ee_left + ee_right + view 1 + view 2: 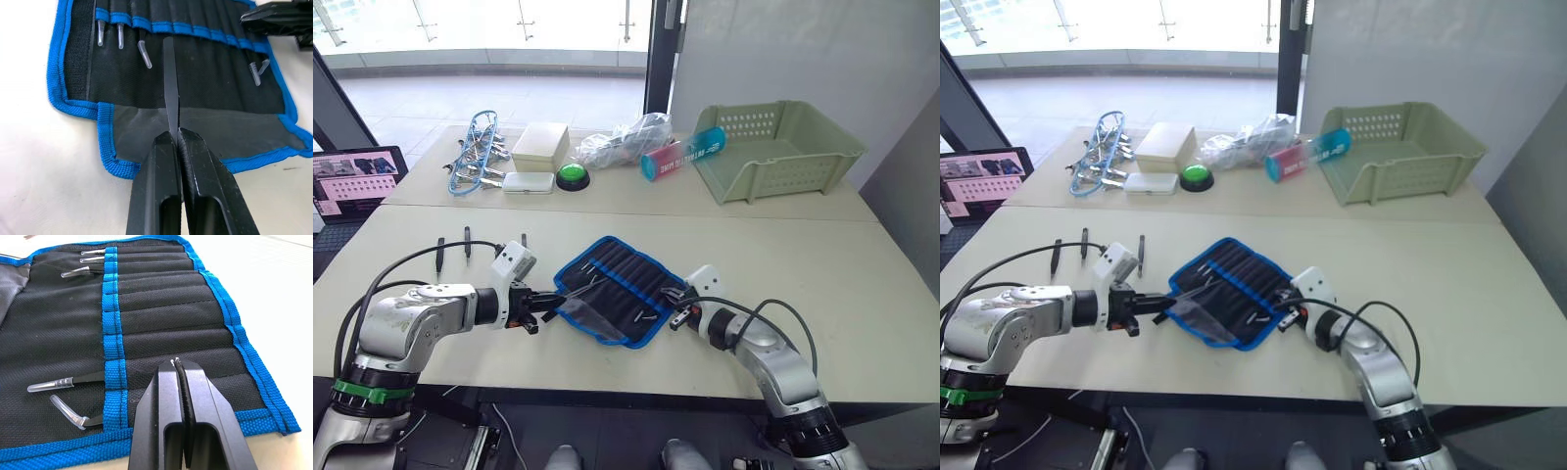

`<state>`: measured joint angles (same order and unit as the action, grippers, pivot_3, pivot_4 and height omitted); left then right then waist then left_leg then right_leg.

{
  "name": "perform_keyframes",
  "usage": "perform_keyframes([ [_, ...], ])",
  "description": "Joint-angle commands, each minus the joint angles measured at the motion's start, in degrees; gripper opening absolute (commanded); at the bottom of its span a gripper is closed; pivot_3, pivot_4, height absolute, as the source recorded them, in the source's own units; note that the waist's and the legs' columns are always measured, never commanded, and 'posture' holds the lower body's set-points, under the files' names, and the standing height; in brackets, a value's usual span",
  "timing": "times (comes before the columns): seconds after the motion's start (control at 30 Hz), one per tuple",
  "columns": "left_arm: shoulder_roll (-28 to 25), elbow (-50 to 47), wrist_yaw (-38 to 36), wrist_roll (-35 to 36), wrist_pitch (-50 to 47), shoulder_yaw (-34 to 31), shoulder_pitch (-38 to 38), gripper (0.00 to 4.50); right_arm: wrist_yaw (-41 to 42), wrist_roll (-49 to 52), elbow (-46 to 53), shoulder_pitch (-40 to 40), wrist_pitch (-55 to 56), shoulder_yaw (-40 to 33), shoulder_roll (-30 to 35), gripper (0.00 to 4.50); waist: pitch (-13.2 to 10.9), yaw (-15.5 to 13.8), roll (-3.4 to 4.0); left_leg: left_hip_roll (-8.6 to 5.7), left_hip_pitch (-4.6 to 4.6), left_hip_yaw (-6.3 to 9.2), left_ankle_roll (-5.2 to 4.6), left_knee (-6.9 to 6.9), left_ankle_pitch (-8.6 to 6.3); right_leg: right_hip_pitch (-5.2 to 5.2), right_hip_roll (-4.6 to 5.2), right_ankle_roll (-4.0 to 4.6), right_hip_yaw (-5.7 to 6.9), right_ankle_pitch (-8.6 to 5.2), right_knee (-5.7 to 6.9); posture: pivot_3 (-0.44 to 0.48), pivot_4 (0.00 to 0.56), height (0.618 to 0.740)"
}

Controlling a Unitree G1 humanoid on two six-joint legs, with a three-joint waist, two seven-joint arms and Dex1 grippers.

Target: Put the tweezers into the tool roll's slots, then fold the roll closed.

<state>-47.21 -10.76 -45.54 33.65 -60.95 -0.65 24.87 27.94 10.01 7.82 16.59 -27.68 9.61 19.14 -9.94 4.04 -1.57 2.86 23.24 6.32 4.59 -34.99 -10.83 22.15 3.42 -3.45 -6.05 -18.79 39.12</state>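
The tool roll (625,279) lies open on the near table, its slots (166,313) facing up. Several capped tweezers tips poke out of the slots (145,52), three at one end and two at the other (51,385). My left gripper (172,138) is shut on a slim black tweezers (169,83), which points across the grey flap toward the slots' blue band. At the roll's right end my right gripper (177,365) is shut low over the slots, with nothing seen between its fingers. More loose tweezers (1056,257) (1084,243) (1141,253) lie on the table left of the roll.
On the far table stand a green basket (822,147), a blue bottle (680,155), a plastic bag (622,140), a green button (573,176), a white box (540,145) and a blue-framed tools bundle (475,152). A laptop (352,176) sits at the far left.
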Motion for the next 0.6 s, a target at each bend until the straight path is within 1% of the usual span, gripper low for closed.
perform_keyframes([
  [0.03, -2.7, -2.64, 1.3, -1.78, -3.98, 2.5, 3.15, 0.0, -0.2, -1.39, 0.04, -2.06, -3.95, 1.75, 0.6, 0.07, 0.0, -0.09, -0.01, 0.0, 0.0, 0.0, 0.0, 0.0, 0.0, 0.0, 0.0, 0.0, 0.0, 0.0, 0.0, 0.0, 0.15, 0.74],
  [0.17, -3.13, -2.58, 1.15, -2.15, -5.82, 4.21, 6.12, 0.0, -0.11, -1.44, 0.76, -2.04, -4.27, 2.34, 0.37, 0.07, 0.02, -0.03, -0.03, -0.01, -0.01, 0.0, 0.0, -0.01, 0.0, -0.05, 0.0, 0.0, 0.0, 0.0, -0.04, 0.0, 0.15, 0.74],
  [0.3, -2.78, -2.49, 0.08, -0.37, -10.15, 5.01, 9.63, 0.0, -0.34, -1.95, 1.29, -2.0, -5.17, 3.22, 0.5, 0.07, 0.02, 0.01, -0.03, 0.0, -0.03, 0.0, 0.0, 0.0, 0.0, -0.05, -0.01, 0.0, 0.0, 0.0, -0.04, 0.0, 0.15, 0.74],
  [0.43, -3.32, -1.24, -0.16, -2.26, -10.33, 7.42, 11.72, 0.0, -0.59, -2.46, 1.47, -2.08, -6.07, 3.59, 0.32, 0.07, 0.03, 0.04, -0.04, 0.0, -0.03, 0.0, 0.0, -0.01, 0.0, -0.05, -0.02, 0.0, 0.0, 0.0, -0.04, 0.0, 0.15, 0.74],
  [0.6, -3.0, -0.36, -1.71, -1.2, -11.77, 8.05, 14.62, 0.0, -1.75, -3.33, 0.79, -2.07, -6.73, 3.26, -0.63, 0.07, 0.03, 0.1, -0.05, 0.0, -0.03, 0.0, 0.0, -0.03, 0.0, -0.05, -0.02, 0.0, 0.0, 0.0, -0.04, 0.0, 0.15, 0.74],
])
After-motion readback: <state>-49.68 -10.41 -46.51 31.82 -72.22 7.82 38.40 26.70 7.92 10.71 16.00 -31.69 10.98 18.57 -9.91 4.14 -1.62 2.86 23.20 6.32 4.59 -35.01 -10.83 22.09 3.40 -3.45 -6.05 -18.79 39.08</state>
